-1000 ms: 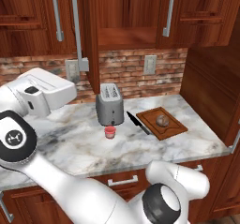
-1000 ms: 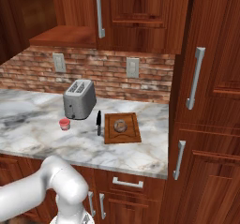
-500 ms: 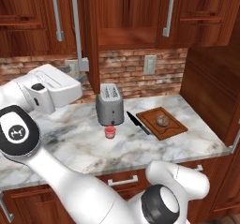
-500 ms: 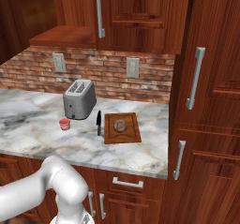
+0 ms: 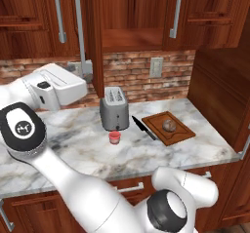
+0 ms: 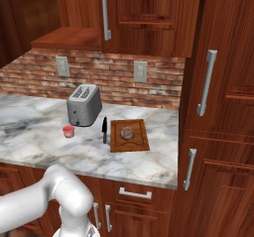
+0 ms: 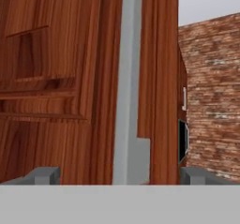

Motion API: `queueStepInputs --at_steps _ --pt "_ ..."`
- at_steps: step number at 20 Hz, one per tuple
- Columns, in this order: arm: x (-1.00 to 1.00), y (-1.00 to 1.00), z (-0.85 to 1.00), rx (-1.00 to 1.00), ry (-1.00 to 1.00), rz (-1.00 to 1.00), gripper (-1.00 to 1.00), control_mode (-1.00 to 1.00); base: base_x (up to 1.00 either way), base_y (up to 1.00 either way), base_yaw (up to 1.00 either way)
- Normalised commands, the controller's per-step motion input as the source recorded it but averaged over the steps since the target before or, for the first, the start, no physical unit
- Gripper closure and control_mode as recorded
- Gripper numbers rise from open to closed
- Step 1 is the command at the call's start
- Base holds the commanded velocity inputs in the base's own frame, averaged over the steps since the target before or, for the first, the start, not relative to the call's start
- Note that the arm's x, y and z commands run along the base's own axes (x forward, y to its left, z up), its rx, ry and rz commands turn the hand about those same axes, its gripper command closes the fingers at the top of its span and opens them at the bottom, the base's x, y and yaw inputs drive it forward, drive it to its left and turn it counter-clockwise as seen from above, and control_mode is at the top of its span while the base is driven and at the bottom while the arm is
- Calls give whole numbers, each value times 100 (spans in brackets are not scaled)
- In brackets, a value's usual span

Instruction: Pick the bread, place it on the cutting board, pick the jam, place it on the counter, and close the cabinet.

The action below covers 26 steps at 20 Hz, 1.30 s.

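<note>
While tool (image 7: 117, 176) gapes, cabinet (image 7: 61, 78) handle sits between.

Glossy wood cabinet (image 5: 132, 12), veined marble counter (image 5: 88, 149), brushed-metal toaster (image 5: 114, 108)

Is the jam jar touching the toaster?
Apart. The right base view shows the jam jar standing on the counter with a strip of bare marble between it and the toaster.

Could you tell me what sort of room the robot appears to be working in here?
Most likely a home kitchen: a marble counter carries a toaster and a cutting board with bread on it, under wooden wall cabinets against a brick backsplash.
</note>
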Motion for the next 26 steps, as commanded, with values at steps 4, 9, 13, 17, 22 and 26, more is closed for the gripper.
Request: queueStepInputs --at_steps 4,9,13,17,22,26 --pt "20 -2 0 0 0 0 -100 -100 0 0 0" --pt "2 -23 0 0 0 0 -100 -100 0 0 0" --pt "0 -43 0 0 0 0 -100 -100 0 0 0" --pt "0 -51 0 0 0 0 -100 -100 0 0 0" --pt "2 -53 0 0 0 0 -100 -100 0 0 0" --pt "1 -59 0 0 0 1 -100 -100 0 0 0"
